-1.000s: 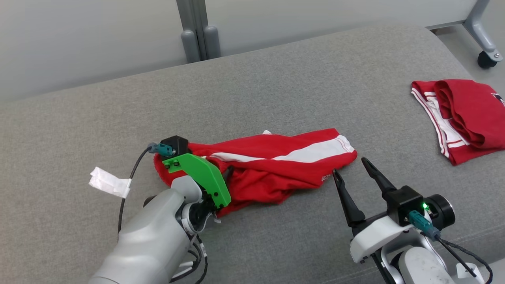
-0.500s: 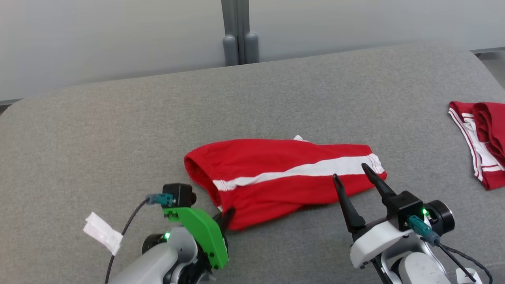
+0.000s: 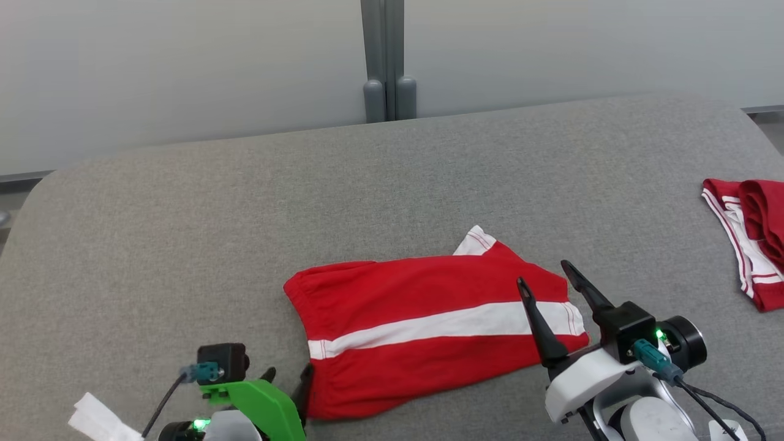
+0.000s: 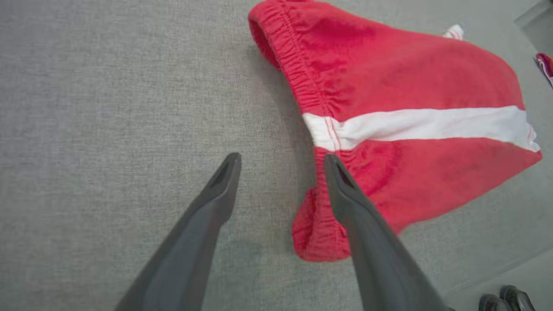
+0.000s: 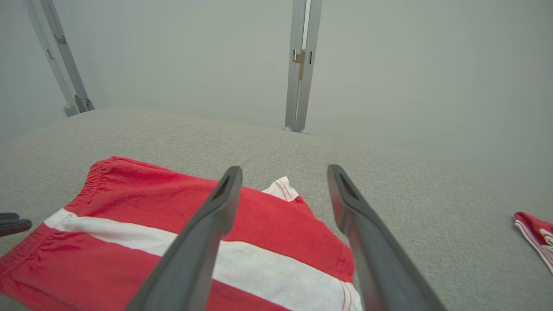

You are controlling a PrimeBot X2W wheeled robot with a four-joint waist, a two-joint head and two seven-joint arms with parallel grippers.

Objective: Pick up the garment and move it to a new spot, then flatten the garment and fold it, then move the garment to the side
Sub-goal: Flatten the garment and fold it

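Right of my spread left gripper — right gripper spread too — the garment lies mostly flat; pinching 1 layer could skew it.

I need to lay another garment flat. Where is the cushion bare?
Widest bare stretch: the grey fabric cushion left of and behind the red shorts with a white stripe. A narrower gap separates them from the folded red-and-white garment. Crowded: the near edge, with left gripper, right gripper and white crumpled scrap.
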